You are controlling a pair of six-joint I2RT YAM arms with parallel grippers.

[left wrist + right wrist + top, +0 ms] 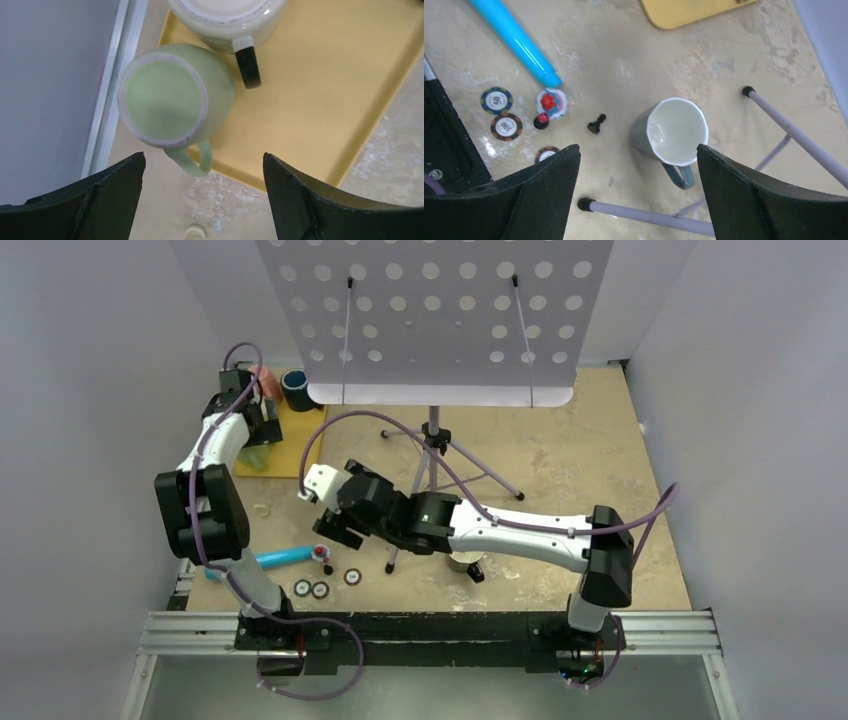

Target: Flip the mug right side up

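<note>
Hovering above upside-down green mug [162, 100] at far-left corner, left gripper [203, 172] is spread apart: approach step, I think. Next: lower & close on body, flip. Right gripper [638, 155] apart too.

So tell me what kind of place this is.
Probably a robotics test cell, not a kitchen: two arms bolted to a metal rail, blank white walls all round, and odd props like poker chips.

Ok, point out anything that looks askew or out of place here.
The green mug stands base-up, inside the yellow tray, its handle over the tray. The cream mug beside it is base-up too. The grey mug by the stand legs is upright.
</note>
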